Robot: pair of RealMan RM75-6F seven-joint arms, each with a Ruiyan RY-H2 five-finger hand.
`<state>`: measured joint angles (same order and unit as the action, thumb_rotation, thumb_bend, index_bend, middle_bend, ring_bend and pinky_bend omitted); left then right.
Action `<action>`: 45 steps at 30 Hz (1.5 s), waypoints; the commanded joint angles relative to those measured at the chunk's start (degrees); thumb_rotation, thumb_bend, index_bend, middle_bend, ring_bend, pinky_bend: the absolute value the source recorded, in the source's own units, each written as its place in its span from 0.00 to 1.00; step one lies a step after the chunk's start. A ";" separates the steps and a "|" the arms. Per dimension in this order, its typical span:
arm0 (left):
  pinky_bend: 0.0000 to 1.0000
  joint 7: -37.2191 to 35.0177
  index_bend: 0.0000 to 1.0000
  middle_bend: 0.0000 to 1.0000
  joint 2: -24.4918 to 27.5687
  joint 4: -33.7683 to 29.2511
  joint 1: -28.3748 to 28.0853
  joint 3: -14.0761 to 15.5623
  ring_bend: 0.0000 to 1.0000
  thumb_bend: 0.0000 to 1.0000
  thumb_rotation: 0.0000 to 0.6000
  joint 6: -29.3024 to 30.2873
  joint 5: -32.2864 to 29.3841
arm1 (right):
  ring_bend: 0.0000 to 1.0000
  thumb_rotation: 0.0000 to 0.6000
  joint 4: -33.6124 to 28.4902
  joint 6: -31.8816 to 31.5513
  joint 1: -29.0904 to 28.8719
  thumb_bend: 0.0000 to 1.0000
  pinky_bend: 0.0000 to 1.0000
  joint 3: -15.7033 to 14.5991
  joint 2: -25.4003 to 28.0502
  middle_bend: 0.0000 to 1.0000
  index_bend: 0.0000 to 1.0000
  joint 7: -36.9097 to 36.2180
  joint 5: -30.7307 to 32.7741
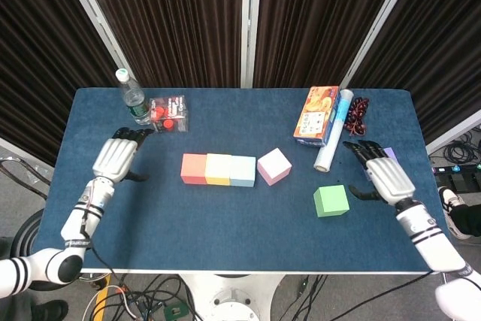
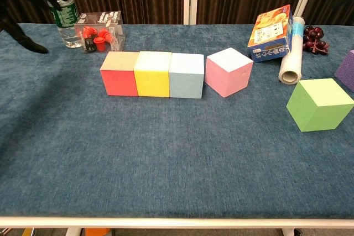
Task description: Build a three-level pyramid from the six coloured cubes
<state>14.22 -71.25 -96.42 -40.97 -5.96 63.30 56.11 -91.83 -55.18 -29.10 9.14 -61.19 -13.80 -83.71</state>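
The bottom level appears laid: the red cube (image 1: pixel 194 169), yellow cube (image 1: pixel 218 170) and light-blue cube (image 1: pixel 243 171) are set touching in a row at mid-table. The pink cube (image 1: pixel 273 166) is seen just beside the row's right end, turned askew. The green cube (image 1: pixel 331 201) sits further right, and the purple cube (image 2: pixel 347 69) is mostly hidden behind the right hand (image 1: pixel 385 177), whose fingers are spread and hold nothing. The left hand (image 1: pixel 114 159), likewise spread and empty, is held well apart from the row. The two upper levels remain to be stacked.
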 commanded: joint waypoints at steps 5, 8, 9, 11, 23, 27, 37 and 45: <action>0.12 -2.31 0.14 0.18 2.50 -1.51 3.15 0.66 0.17 0.05 1.00 0.62 1.60 | 0.00 1.00 6.65 12.32 -12.08 0.02 0.00 2.66 -7.83 0.12 0.00 5.38 2.15; 0.12 -3.32 0.14 0.18 3.10 -1.61 4.03 0.55 0.17 0.05 1.00 0.37 1.94 | 0.00 1.00 9.79 15.98 -15.38 0.00 0.00 2.90 -10.88 0.11 0.00 6.93 3.70; 0.12 -3.62 0.14 0.18 3.21 -1.56 4.25 0.45 0.17 0.05 1.00 0.30 2.00 | 0.00 1.00 10.82 16.83 -16.22 0.00 0.00 2.89 -11.81 0.11 0.00 7.32 4.07; 0.12 -4.15 0.14 0.18 3.34 -1.39 4.73 0.27 0.17 0.05 1.00 0.08 1.95 | 0.00 1.00 13.14 18.60 -18.00 0.00 0.00 2.75 -13.84 0.11 0.00 8.08 4.64; 0.12 -6.31 0.14 0.18 3.27 -0.14 6.30 -1.28 0.17 0.05 1.00 -1.36 1.43 | 0.00 1.00 22.82 22.46 -24.10 0.02 0.00 1.24 -22.13 0.11 0.00 7.06 3.72; 0.12 -6.76 0.14 0.18 3.19 0.24 6.55 -1.72 0.17 0.05 1.00 -1.94 1.39 | 0.00 1.00 25.32 23.11 -25.34 0.04 0.00 0.39 -24.09 0.11 0.00 5.82 2.80; 0.12 -7.64 0.14 0.18 2.73 0.76 7.49 -2.41 0.17 0.05 1.00 -1.95 2.48 | 0.00 1.00 29.26 21.66 -25.73 0.23 0.00 -1.66 -26.19 0.27 0.00 1.74 0.95; 0.12 -8.30 0.14 0.18 2.66 0.37 8.79 -2.53 0.17 0.04 1.00 -0.95 4.02 | 0.03 1.00 23.04 16.21 -22.86 0.29 0.00 -1.47 -19.92 0.36 0.00 0.29 1.28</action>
<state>6.04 -68.67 -95.99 -32.29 -8.41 62.25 59.97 -66.80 -37.49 -53.00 7.52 -82.97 -13.53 -82.67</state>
